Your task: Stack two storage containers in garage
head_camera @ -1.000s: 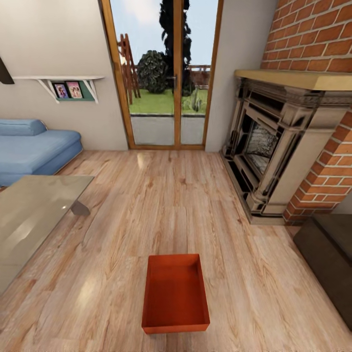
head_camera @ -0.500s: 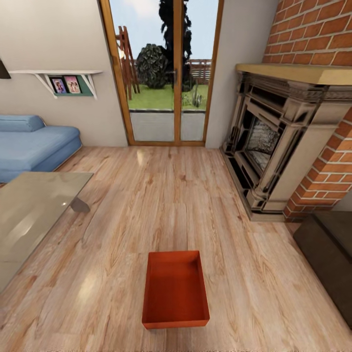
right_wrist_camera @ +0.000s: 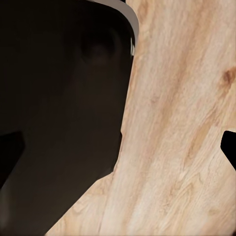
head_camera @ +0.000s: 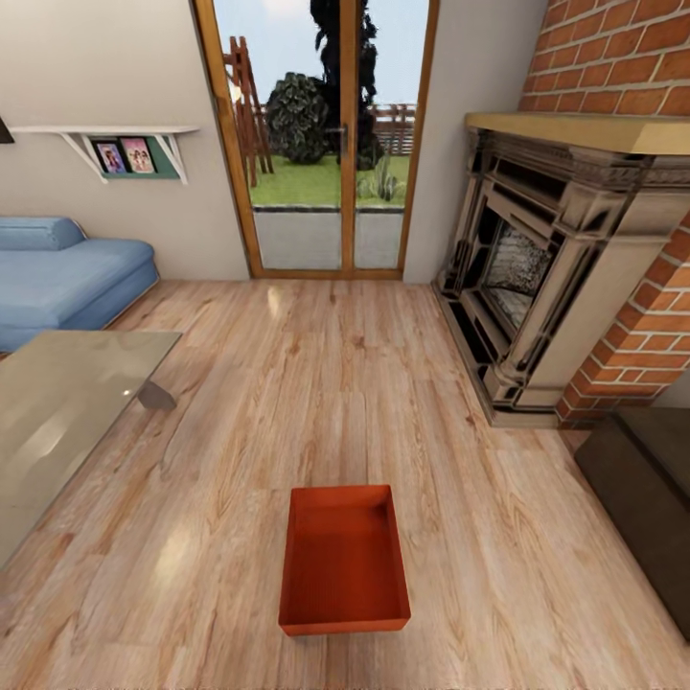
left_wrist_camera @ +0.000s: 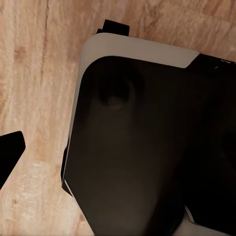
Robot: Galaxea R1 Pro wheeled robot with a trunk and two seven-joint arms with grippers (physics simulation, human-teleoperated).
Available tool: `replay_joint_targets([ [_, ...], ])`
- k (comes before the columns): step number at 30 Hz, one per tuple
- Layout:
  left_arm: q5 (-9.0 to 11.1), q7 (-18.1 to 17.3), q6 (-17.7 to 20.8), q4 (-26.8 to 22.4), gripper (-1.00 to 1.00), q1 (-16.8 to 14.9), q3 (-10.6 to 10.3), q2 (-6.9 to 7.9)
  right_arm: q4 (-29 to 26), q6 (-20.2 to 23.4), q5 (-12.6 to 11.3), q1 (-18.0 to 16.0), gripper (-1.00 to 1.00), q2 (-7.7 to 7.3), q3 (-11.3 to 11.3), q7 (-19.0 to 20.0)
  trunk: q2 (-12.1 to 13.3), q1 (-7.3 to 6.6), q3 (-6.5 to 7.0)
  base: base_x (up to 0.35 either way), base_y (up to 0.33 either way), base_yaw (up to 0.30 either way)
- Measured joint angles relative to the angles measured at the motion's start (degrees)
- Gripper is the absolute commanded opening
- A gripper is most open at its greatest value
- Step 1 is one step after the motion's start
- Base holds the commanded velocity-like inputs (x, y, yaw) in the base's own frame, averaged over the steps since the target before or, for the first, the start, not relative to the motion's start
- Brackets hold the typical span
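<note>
One orange-red rectangular lidless storage container sits flat on the light wood-plank floor of the living room, low centre in the head view, thin plain walls, empty inside, long side running away from the camera. Open floor all round it: wide bare planks ahead up to the wood-framed glass doors. The glass-topped low counter edges in at left, well apart from the container; the blue sofa sits behind it against the wall. The red-brick fireplace with an ornate dark metal surround juts in at right, and a dark brown block sits below it near the frame edge. Left wrist view: the robot's dark, grey-rimmed body panel over planks, one black finger tip at the edge. Right wrist view: black finger tips at both edges, over the robot's dark body panel and planks. Fingers' state: open on both arms.
</note>
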Motion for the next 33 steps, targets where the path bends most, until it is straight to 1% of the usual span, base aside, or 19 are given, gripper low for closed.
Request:
replay_joint_targets([
  [33, 0.0, 0.0, 0.0, 0.0, 1.0, 0.0, 0.0, 0.0, 0.0, 0.0, 0.0, 0.0, 1.0, 0.0, 0.0, 0.0, 0.0, 0.0, -3.02, 0.0, 0.0, 0.0],
])
